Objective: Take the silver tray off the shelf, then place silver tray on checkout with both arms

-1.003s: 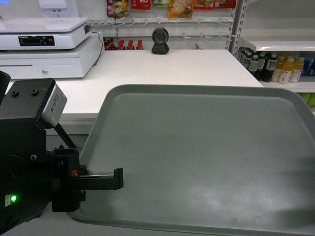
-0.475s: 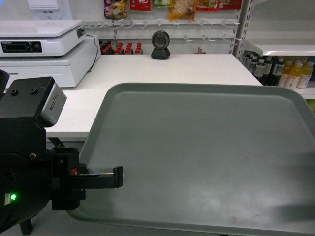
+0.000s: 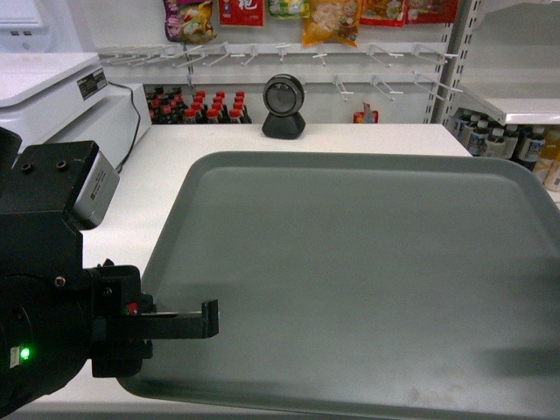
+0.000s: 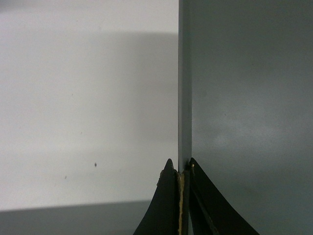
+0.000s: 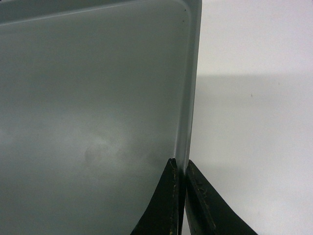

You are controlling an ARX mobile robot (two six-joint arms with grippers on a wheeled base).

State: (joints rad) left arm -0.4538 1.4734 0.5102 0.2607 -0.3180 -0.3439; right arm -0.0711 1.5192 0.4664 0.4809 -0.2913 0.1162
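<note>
The silver tray point(image 3: 367, 280) fills the lower head view, held level above the white checkout point(image 3: 166, 166). My left gripper point(image 3: 206, 320) is shut on the tray's left rim near the front corner. In the left wrist view that gripper point(image 4: 180, 169) pinches the rim edge-on, with the tray point(image 4: 244, 98) on the right and the checkout point(image 4: 88, 98) below on the left. My right gripper point(image 5: 180, 166) is shut on the opposite rim of the tray point(image 5: 93, 98), over the checkout point(image 5: 254, 122). The head view does not show the right gripper.
A black round scanner point(image 3: 284, 105) stands at the counter's back middle. A white register point(image 3: 52, 96) sits at the back left. At the far right is a white shelf point(image 3: 525, 109) with bottles point(image 3: 490, 136) under it. Snack bags point(image 3: 328, 17) hang on the back wall.
The counter has come closer and slid under the tray; its front edge now shows at the bottom of the view. The register has shifted left and the scanner looks larger. Both grips are unchanged.
</note>
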